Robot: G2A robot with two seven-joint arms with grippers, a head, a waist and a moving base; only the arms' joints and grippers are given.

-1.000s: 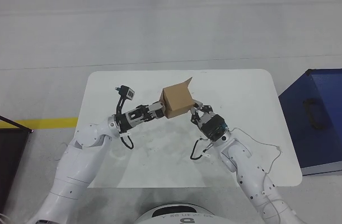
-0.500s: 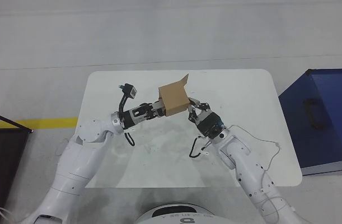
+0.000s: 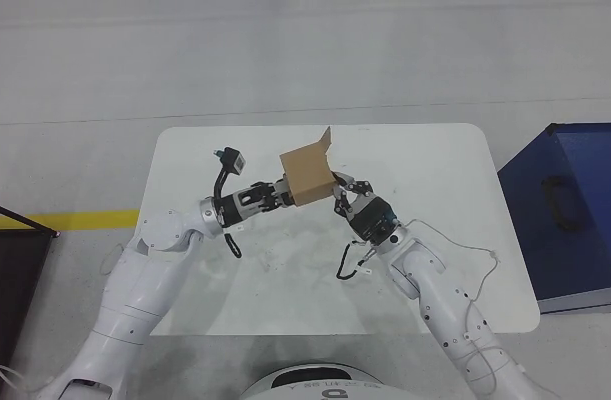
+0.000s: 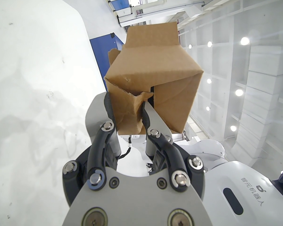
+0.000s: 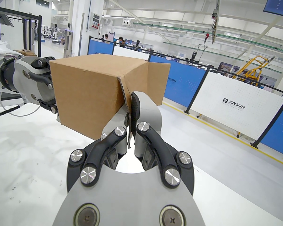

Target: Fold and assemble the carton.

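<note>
A brown cardboard carton [image 3: 307, 174] hangs above the white table [image 3: 425, 180], held between both arms. My left gripper [image 3: 283, 190] is shut on a crumpled flap at the carton's near left end [image 4: 128, 111]. My right gripper [image 3: 337, 194] is shut on a thin flap edge at the carton's right side [image 5: 129, 109]. The carton [image 5: 89, 90] is formed into a box shape, with one flap [image 3: 323, 141] sticking up at the far end. From the left wrist, the carton [image 4: 153, 71] has an open end and a slit between its panels.
A blue bin [image 3: 570, 215] stands to the right of the table. A black frame [image 3: 10, 260] and a yellow floor line [image 3: 75, 219] lie to the left. The table's surface around the carton is bare.
Both grippers and the carton have shifted slightly left and away from the robot. The carton has tilted, so its raised flap stands more upright.
</note>
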